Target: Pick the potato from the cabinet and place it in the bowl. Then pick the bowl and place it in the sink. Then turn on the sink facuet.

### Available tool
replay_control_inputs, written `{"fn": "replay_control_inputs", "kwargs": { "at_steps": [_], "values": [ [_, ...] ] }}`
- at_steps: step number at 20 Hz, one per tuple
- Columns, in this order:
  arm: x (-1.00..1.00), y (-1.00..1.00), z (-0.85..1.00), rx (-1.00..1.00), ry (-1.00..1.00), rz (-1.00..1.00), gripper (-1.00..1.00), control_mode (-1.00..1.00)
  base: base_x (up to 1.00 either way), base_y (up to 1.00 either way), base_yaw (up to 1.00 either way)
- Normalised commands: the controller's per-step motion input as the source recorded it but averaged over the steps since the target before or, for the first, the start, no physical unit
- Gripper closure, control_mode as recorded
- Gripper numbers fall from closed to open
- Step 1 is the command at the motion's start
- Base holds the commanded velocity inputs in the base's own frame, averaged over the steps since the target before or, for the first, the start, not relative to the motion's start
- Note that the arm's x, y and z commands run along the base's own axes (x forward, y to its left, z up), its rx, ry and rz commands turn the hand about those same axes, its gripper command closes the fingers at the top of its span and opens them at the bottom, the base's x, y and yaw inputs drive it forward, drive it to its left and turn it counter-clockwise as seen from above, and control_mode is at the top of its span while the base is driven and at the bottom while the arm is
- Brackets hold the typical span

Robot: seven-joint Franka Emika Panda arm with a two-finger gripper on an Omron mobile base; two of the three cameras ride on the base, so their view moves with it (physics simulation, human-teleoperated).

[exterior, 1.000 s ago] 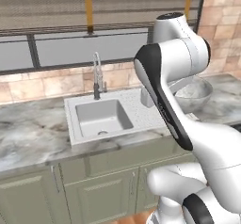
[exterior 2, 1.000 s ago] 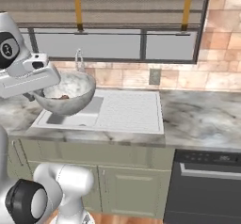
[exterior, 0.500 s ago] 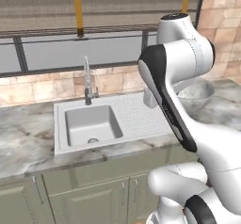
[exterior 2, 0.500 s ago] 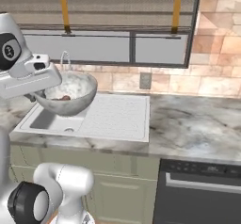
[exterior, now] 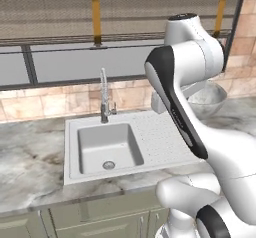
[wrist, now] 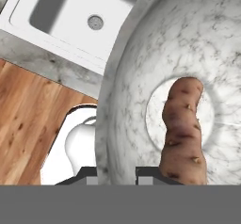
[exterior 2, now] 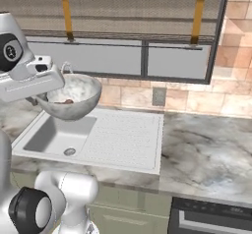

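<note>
Round whitish marbled bowl [exterior 2: 71, 96] held in the air above the light grey rectangular sink [exterior 2: 93, 138].
The gripper [wrist: 116, 173] is closed on the bowl's rim, it seems; the reddish-brown oblong potato [wrist: 182, 127] lies inside on the bottom.

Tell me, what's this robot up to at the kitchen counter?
The robot's gripper is shut on the rim of a bowl and holds it in the air above the counter, beside the sink. A potato lies in the bottom of the bowl. The bowl is not yet down in the sink's basin, and no water runs from the faucet.
</note>
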Motion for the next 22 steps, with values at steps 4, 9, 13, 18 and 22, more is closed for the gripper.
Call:
{"fn": "replay_control_inputs", "kwargs": {
  "at_steps": [4,9,13,18,22],
  "values": [
    [0.00,0.00,0.00,0.00,0.00,0.00,1.00,1.00,0.38,0.00,0.01],
    [0.00,0.00,0.00,0.00,0.00,0.00,1.00,1.00,0.11,0.00,0.00],
    [0.00,0.04,-0.01,0.00,0.01,0.01,1.00,-1.00,0.00,0.07,0.01],
    [-0.01,0.72,-0.53,0.01,0.00,0.01,1.00,-1.00,0.00,0.00,0.00],
    [0.00,1.00,-0.94,0.00,0.00,0.00,1.00,-1.00,0.00,0.00,0.00]
  ]
}}
